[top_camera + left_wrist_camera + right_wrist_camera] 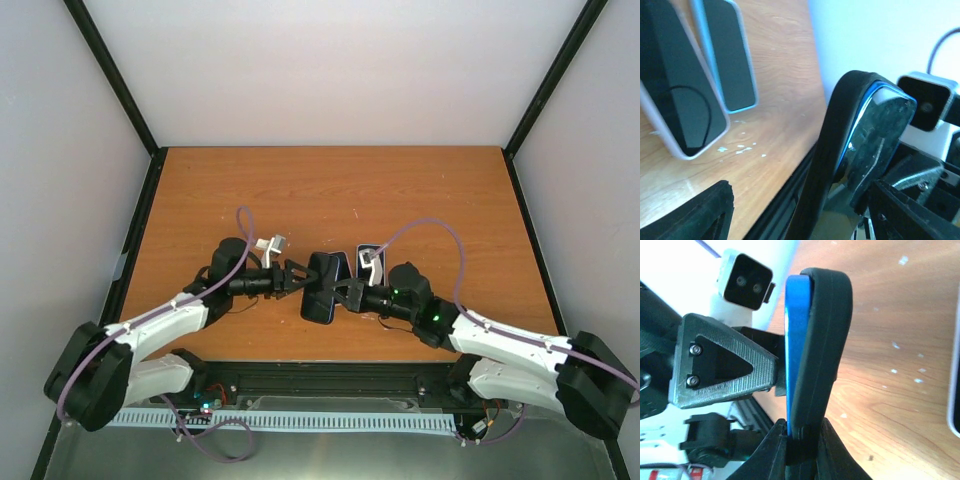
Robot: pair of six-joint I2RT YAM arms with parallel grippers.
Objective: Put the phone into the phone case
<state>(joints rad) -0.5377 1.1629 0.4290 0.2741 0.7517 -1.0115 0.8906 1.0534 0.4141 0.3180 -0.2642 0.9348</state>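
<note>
A blue phone (796, 340) sits in the open side of a black phone case (826, 335), its blue edge standing proud of the case rim. The pair is held roughly flat above the table's near middle (325, 287). My right gripper (802, 442) is shut on the right long side of both phone and case. My left gripper (800, 200) is open, its fingers (695, 215) spread wide on either side of the case (832, 150), and the phone's glossy face (875, 135) turns toward its far finger. In the top view the left gripper (300, 278) and right gripper (347, 293) meet at the phone from opposite sides.
Two other phones lie flat on the wooden table: one in a white case (675, 95) and one in a light-blue case (727, 55), beside the right arm (370, 260). The black rail of the table's near edge (330, 372) runs just below the grippers.
</note>
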